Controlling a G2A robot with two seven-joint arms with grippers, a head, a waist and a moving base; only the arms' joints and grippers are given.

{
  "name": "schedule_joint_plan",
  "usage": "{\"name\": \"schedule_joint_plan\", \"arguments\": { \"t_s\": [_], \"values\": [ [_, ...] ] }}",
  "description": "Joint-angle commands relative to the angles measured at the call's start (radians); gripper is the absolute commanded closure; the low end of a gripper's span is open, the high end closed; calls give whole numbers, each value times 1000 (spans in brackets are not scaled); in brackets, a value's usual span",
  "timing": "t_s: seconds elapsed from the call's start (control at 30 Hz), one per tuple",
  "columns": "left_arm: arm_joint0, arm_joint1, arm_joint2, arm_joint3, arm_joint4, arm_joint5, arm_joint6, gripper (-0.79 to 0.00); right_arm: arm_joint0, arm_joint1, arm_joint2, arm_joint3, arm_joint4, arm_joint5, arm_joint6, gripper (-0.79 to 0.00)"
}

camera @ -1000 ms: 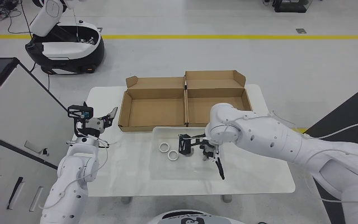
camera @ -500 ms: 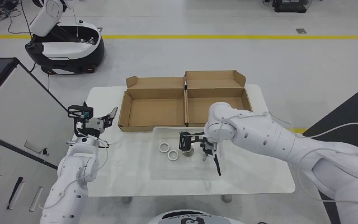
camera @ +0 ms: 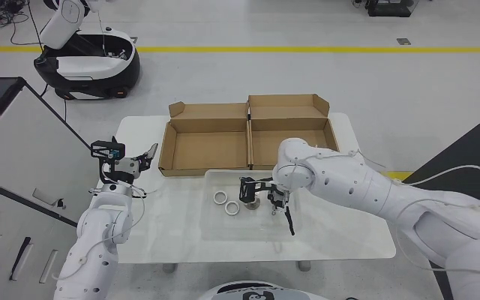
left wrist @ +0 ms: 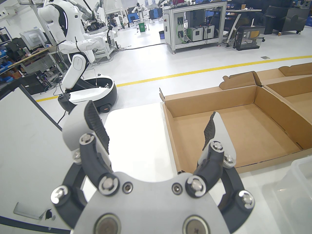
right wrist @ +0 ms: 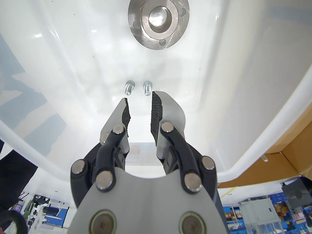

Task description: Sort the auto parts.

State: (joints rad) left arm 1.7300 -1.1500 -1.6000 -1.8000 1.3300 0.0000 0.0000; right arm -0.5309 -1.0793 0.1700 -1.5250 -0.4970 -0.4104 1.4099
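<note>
- The left gripper (left wrist: 151, 109) hangs over the tabletop (camera: 172, 225), well off the left end of the clear tray (camera: 225, 173). Its fingers (left wrist: 97, 125) are spread wide with nothing between them.
- Two cardboard boxes (camera: 204, 146) (camera: 289, 142) sit side by side, open, along the tray's far edge and just beside it.
- Two white rings (camera: 220, 197) (camera: 232, 208) lie flat inside the tray near its left end, close together.
- A metal flange disc (right wrist: 158, 13) lies flat on the tray floor with its raised hub upward and four bolt holes around the hub. It is apart from the right fingers and straight ahead of them.
- Two bolts (right wrist: 128, 87) (right wrist: 146, 88) stand on their heads side by side on the tray floor between the disc and the fingertips, just ahead of the tips.
- The bolts' long axes are parallel and run upright, with heads down on the tray floor and threaded shanks pointing up.
- The right gripper (right wrist: 139, 97) is inside the tray. Its fingers (right wrist: 156, 108) are a narrow gap apart and pinch nothing.
</note>
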Motion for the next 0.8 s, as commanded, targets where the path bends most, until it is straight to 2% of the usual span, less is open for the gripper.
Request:
{"name": "schedule_joint_plan", "arguments": {
  "t_s": [0.0,0.33,0.77],
  "values": [
    [0,0,0,0,0,0,0,-785,-1,-2,0,3,0,-1,-1,-215],
    [0,0,0,0,0,0,0,-785,-7,-17,0,38,-12,-13,-13,-151],
    [0,0,0,0,0,0,0,-785,-15,-29,0,63,-21,-19,-19,-175]
  ]
}}
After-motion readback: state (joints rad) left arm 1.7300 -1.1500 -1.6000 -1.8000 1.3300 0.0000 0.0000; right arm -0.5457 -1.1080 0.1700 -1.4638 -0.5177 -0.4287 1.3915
